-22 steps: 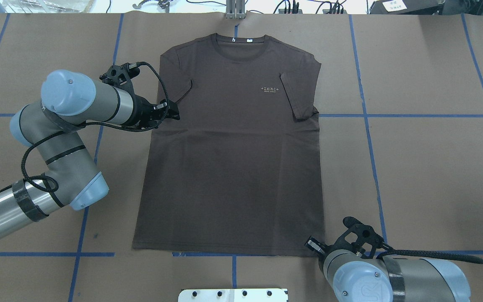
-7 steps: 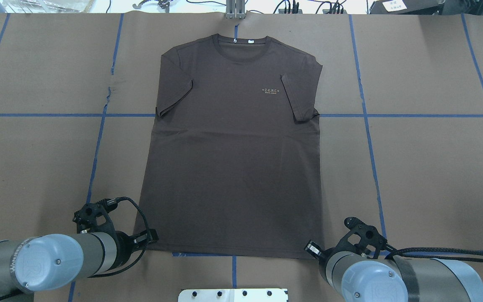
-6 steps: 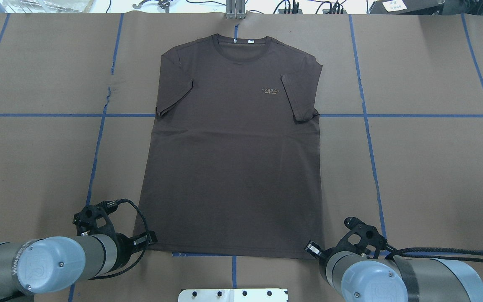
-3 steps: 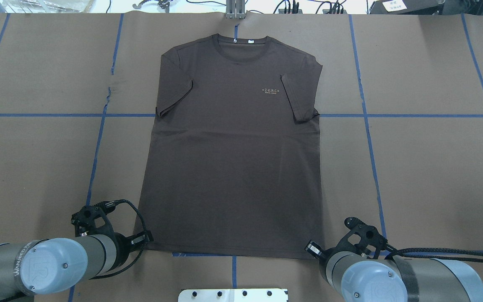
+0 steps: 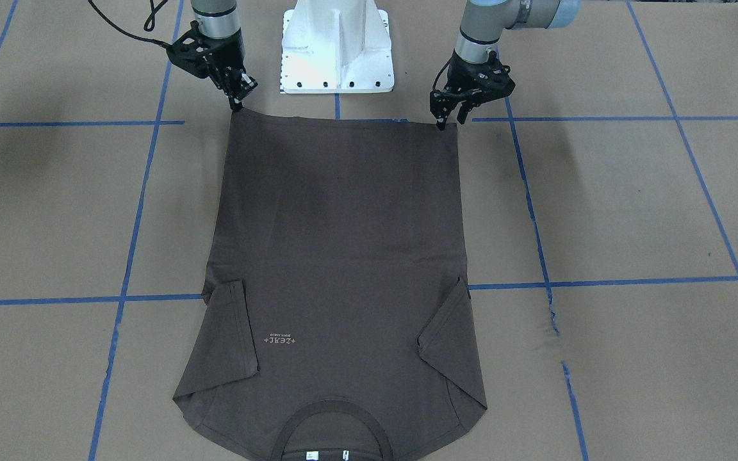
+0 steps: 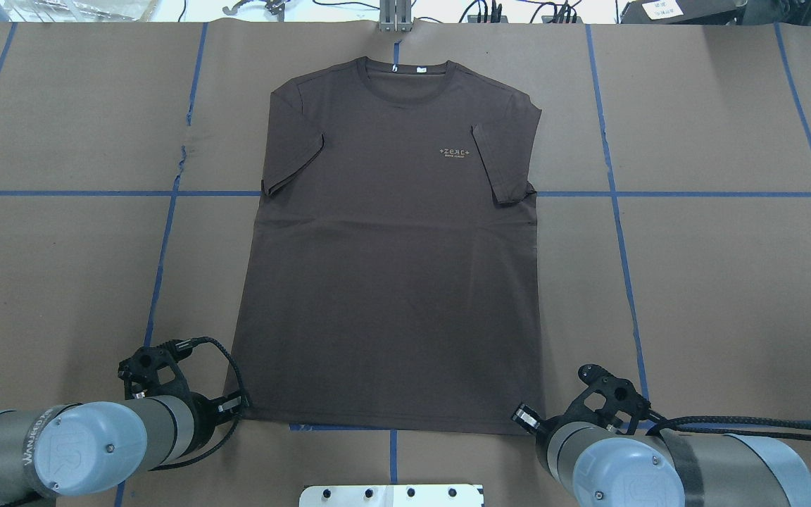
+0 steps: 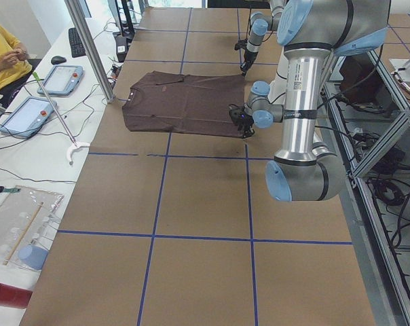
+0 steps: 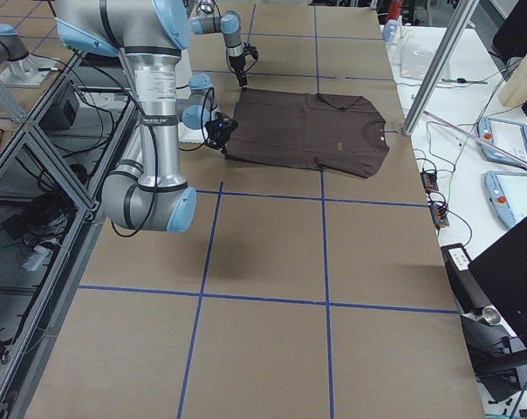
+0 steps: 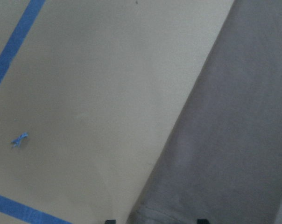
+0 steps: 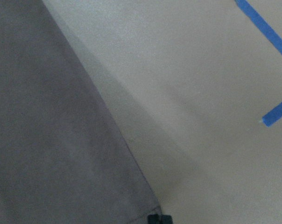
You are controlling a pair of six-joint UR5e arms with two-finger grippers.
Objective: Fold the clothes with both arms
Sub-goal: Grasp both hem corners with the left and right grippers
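Closest to the robot, the left gripper (image 5: 449, 120) is sitting released at 1 hem corner of the shirt (image 6: 391, 282), its 2 fingertips (image 9: 110, 220) standing apart on either side of the cloth edge in the wrist view. The right gripper (image 5: 237, 104) is looking clenched on the other hem corner, its tips showing as 1 dark block right where the cloth ends. The main risk is coming from that mismatch: if the left gripper is closing too shallow or slightly off the corner, it is likely catching 1 layer or nothing. A lift from both corners would then be dragging the shirt crooked or dropping 1 side. The right grip is also sitting very near the cloth's edge, so I judge the thin fabric could be slipping out once it is carrying weight. The shirt is lying face up and flat on the brown paper-covered table (image 6: 729, 282), centred in front of the white base (image 5: 337, 45), hem toward it and neck away. It is dark brown and mostly smooth, with faint ripples running across just below the sleeves (image 6: 503, 158). Both short sleeves are lying turned in over the chest, and a small pale logo (image 6: 454, 152) is sitting beside the sleeve on the robot's right. Farthest off, the ribbed round collar (image 6: 407, 74) is showing 2 small white labels (image 6: 418, 68).
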